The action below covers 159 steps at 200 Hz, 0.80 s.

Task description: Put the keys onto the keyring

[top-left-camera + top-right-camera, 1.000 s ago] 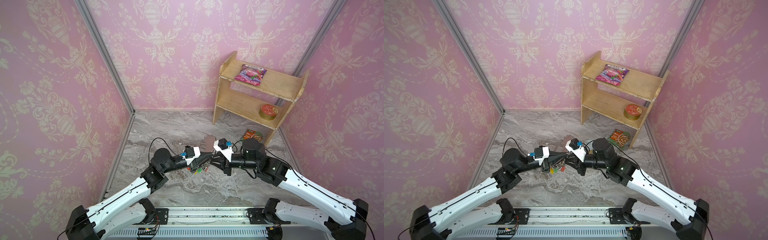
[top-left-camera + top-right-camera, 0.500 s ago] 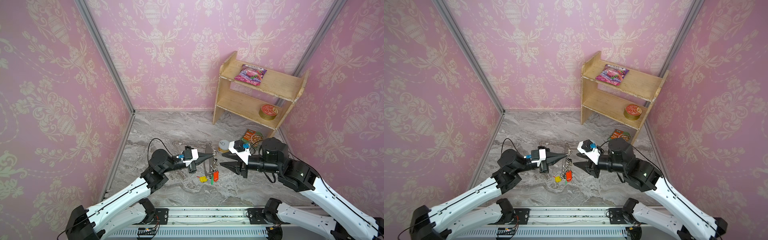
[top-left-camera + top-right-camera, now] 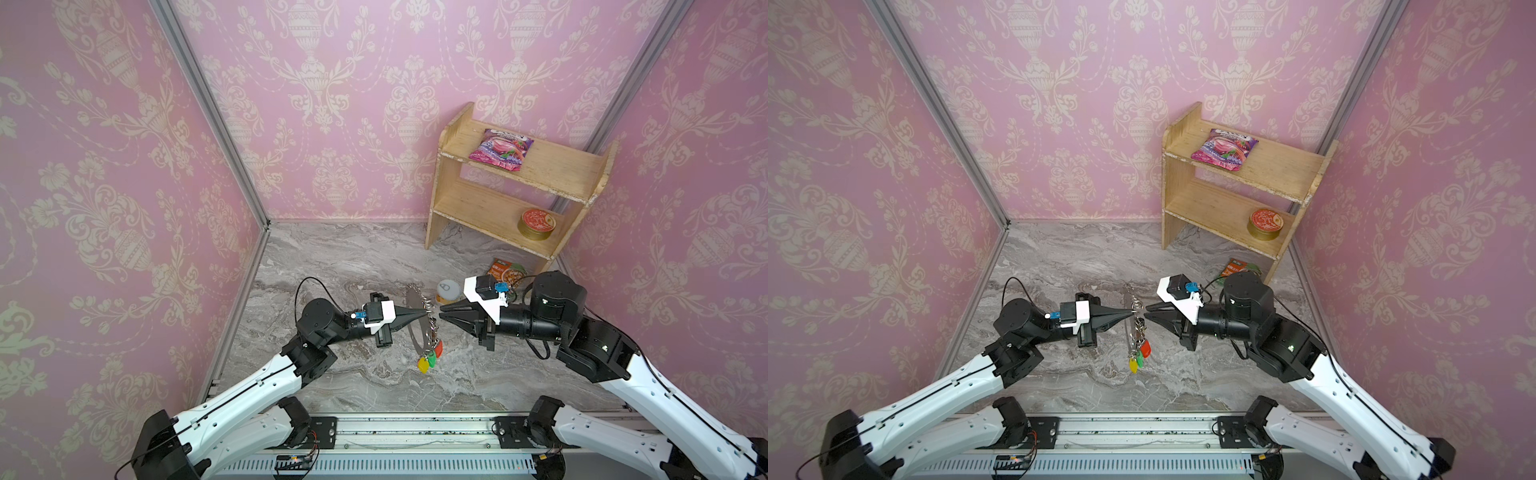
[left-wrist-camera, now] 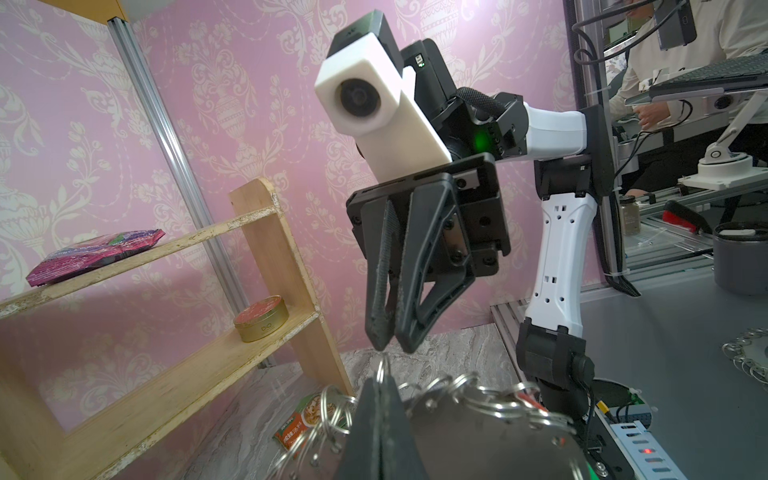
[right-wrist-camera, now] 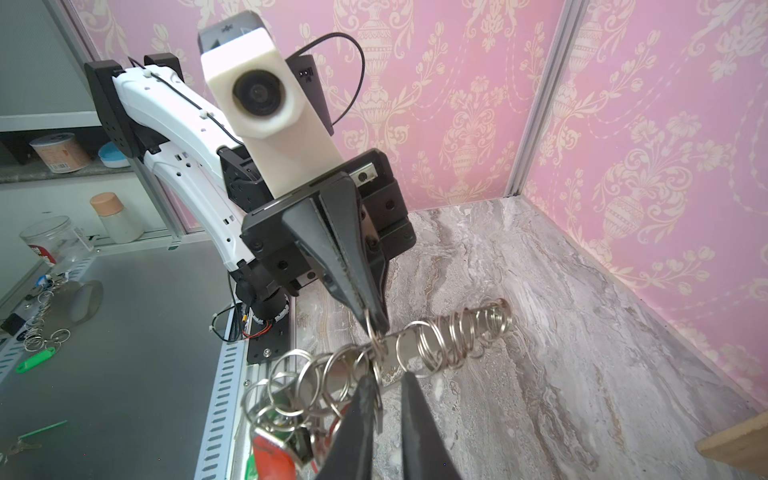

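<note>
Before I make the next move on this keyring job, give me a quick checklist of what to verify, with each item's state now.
1. Grip: left pincer shut on a link of the keyring: ok.
2. Hang: tags dangle lowest under it: ok.
3. Approach: right pincer faces the keyring, jaws slightly apart: ok.
4. Payload: key in the right pincer: not ok, nothing between its jaws.
5. Whereabouts of the key: cannot tell.
6. Clearance: tags off the table: ok.
</note>
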Each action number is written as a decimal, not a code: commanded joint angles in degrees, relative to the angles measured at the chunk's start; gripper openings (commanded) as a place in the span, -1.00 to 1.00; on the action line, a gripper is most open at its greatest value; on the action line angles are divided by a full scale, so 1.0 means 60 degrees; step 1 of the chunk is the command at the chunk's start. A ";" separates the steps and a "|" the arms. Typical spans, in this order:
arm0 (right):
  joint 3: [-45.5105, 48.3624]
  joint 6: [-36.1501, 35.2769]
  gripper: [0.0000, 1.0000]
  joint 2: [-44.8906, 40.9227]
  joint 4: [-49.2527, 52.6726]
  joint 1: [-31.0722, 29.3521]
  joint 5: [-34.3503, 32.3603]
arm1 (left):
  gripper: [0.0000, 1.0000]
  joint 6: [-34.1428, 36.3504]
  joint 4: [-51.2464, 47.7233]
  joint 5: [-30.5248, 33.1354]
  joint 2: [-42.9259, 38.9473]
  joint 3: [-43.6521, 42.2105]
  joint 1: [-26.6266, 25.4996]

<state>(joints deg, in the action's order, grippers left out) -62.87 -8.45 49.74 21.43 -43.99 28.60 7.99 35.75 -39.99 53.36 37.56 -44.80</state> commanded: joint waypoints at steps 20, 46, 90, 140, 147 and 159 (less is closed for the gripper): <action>0.0292 0.0328 -0.75 0.0098 -0.0711 0.0069 0.0599 | -1.00 -0.0075 0.0378 -0.0245 -0.0076 0.0259 0.0025; 0.0335 0.0407 -0.73 0.0274 -0.0709 0.0081 0.0768 | -1.00 -0.0050 0.0328 -0.0236 -0.0094 0.0258 0.0018; 0.0456 0.0486 -0.72 0.0334 -0.0759 0.0108 0.0799 | -1.00 0.0017 0.0239 -0.0232 -0.0123 0.0240 0.0027; 0.0616 0.0642 -0.78 0.0525 -0.1107 0.0241 0.1091 | -1.00 -0.0057 0.0296 -0.0304 -0.0117 0.0258 0.0023; 0.0620 0.0656 -0.78 0.0542 -0.1124 0.0245 0.1128 | -1.00 -0.0057 0.0289 -0.0319 -0.0105 0.0258 0.0025; 0.0654 0.0680 -0.80 0.0527 -0.1196 0.0270 0.1175 | -1.00 -0.0057 0.0281 -0.0334 -0.0109 0.0258 0.0024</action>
<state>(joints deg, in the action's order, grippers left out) -59.99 -5.78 52.77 16.53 -42.85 34.13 7.99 35.24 -40.21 53.36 37.56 -44.75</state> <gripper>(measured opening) 0.108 0.044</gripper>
